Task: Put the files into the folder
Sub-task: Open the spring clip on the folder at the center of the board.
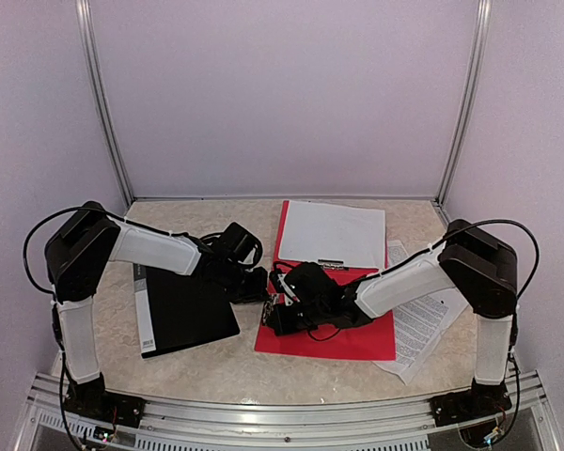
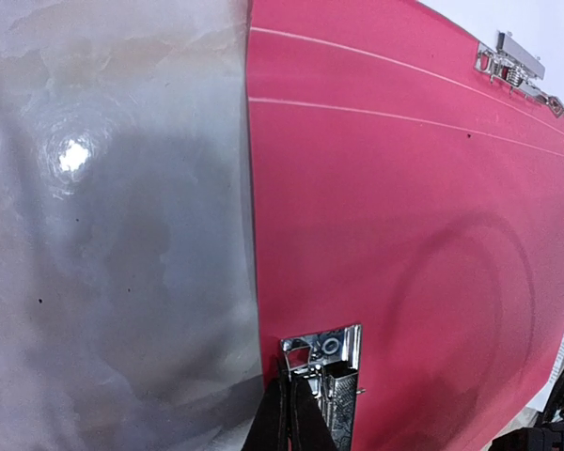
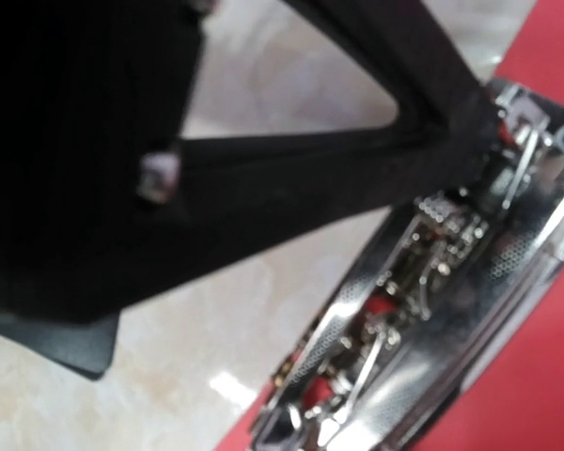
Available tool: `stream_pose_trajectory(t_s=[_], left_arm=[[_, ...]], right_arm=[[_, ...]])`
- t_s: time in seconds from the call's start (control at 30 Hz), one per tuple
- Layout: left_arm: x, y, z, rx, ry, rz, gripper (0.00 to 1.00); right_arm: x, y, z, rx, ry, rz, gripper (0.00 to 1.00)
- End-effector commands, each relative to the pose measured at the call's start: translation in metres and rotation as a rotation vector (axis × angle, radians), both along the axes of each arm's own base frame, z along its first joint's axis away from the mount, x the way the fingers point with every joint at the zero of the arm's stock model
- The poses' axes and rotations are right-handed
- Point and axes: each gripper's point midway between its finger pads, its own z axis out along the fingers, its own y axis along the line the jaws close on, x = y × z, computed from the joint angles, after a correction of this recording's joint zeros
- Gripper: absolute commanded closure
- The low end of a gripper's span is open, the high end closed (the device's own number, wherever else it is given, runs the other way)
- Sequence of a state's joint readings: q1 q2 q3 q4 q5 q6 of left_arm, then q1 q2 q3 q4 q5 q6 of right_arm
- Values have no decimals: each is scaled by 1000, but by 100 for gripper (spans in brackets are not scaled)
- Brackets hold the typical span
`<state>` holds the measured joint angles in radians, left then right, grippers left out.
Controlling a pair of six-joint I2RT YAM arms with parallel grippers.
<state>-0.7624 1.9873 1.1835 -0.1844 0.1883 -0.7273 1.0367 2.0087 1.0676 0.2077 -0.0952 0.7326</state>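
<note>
Over on the left a black binder [image 1: 183, 310] lies flat on the worktop [image 1: 216, 362], out of the business. Just beside it the left pincer [image 2: 287, 418] is closed right down, its tips touching the metal clip [image 2: 324, 352] at the left edge of the open red folder [image 1: 357, 338]; I cannot tell if it has any of the clip nipped between them. The right pincer [image 3: 475, 122], closed just as tight, presses at what looks like the same clip. The files are not in yet: one white sheet [image 1: 331, 233] lies across the folder's far part, and the printed sheets [image 1: 423, 324] lie on the worktop to its right, partly under the right arm [image 1: 404, 282]. The danger, I'd say, is crowding. Two pincers on one small sprung clip could knock together or slip off the chrome, and a tug might drag the light folder and slide that sheet away.
</note>
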Motion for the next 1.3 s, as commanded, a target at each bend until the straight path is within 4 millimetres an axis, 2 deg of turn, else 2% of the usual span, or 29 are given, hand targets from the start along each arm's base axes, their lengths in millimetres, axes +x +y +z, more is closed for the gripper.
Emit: stream_pose_trajectory(t_s=[0.0, 0.3, 0.5, 0.67, 0.77, 0.9, 1.27], left_arm=[[-38, 19, -33, 131, 108, -61, 100], [-41, 23, -40, 156, 106, -85, 100], [-39, 20, -38, 128, 121, -64, 100], [-38, 17, -33, 114, 118, -62, 100], [-37, 16, -31, 109, 115, -61, 100], [-38, 16, -30, 106, 116, -59, 100], [-38, 15, -28, 96, 119, -59, 100]], right_arm=[[-1, -48, -44, -284, -3, -44, 100], [6, -40, -22, -252, -46, -33, 100], [-4, -14, 11, -39, -42, 27, 100], [-8, -1, 18, 65, -4, 29, 83], [-11, 8, 20, 115, 18, 41, 78], [-10, 12, 13, 123, 38, 37, 77], [-1, 6, -4, 58, 46, 2, 77]])
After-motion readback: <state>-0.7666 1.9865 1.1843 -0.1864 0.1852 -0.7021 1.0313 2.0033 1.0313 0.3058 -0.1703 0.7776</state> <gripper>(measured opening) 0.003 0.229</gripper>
